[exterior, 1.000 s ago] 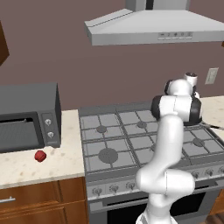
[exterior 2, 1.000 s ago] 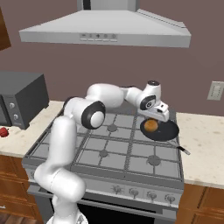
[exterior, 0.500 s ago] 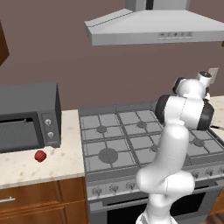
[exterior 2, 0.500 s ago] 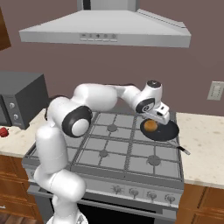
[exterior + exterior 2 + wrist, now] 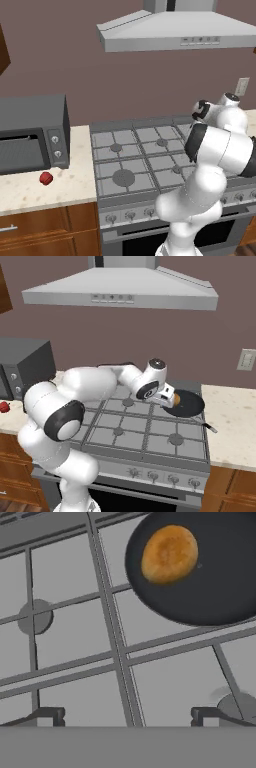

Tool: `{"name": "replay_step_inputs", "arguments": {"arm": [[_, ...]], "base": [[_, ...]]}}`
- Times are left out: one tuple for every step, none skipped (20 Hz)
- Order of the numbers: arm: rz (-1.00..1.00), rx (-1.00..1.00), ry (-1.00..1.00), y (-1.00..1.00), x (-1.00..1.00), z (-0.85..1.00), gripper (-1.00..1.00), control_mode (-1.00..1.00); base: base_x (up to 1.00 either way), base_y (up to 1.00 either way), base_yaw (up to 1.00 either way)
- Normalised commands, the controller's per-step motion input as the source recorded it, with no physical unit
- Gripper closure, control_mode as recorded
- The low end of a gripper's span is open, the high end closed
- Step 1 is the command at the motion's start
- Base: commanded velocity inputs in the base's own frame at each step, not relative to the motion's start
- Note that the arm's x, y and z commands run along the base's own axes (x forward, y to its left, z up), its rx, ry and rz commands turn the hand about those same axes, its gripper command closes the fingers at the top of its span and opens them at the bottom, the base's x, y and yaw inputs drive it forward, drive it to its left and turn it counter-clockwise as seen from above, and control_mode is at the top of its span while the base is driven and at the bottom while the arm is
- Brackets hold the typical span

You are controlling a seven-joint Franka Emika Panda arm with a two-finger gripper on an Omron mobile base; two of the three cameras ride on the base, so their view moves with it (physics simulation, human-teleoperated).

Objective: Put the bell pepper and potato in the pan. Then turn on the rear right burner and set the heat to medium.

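I have the potato (image 5: 169, 554) lying in the pan (image 5: 220, 587), toward the upper middle of the hand view, and nothing touches it. The gripper (image 5: 129, 719) shows as two dark tips spread wide at the bottom of that view, left and right of the grate bars, holding nothing. In the right base view the gripper (image 5: 167, 397) sits just beside the pan (image 5: 189, 402) at the middle of the frame, with the potato (image 5: 176, 399) peeking out at the pan's near edge.

By my reading, the potato is done and the pepper (image 5: 46, 178) is next. It lies on the surface (image 5: 30, 187) at the lower left of the left base view, just in front of the microwave (image 5: 31, 132) and well apart from the stove (image 5: 145, 160). To do this well I would lift clear of the pan rim first, so no finger catches it, then swing across the grates with the gripper kept spread, come down from above on the squat red lump, and close across its middle, minding the microwave's front close behind it.

I can read no brand, label or writing anywhere; the marks on the hood (image 5: 120, 286) panel are too small to make out.
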Motion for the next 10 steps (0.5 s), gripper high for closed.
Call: {"name": "replay_step_inputs", "arguments": {"arm": [[0.18,0.0,0.04,1.0,-0.3,0.0,-1.0,-1.0],[0.17,0.0,0.07,1.0,-0.28,0.0,-1.0,-1.0],[0.16,0.0,0.11,1.0,-0.26,0.09,-1.0,-1.0],[0.15,0.0,0.13,1.0,-0.26,0.19,-1.0,-1.0],[0.14,0.0,0.14,1.0,-0.26,0.22,-1.0,-1.0],[0.13,0.0,0.15,1.0,-0.26,0.28,-1.0,-1.0],[0.12,0.0,0.16,1.0,-0.24,0.34,-1.0,-1.0],[0.11,0.0,0.18,1.0,-0.26,0.38,-1.0,-1.0],[0.11,0.0,0.19,1.0,-0.24,0.39,-1.0,-1.0],[0.1,0.0,0.2,1.0,-0.24,0.42,-1.0,-1.0]], "base": [[0.0,0.0,0.0],[0.0,0.0,0.0],[0.0,0.0,0.0],[0.0,0.0,0.0],[0.0,0.0,0.0],[0.0,0.0,0.0],[0.0,0.0,0.0],[0.0,0.0,0.0],[0.0,0.0,0.0],[0.0,0.0,0.0]]}}
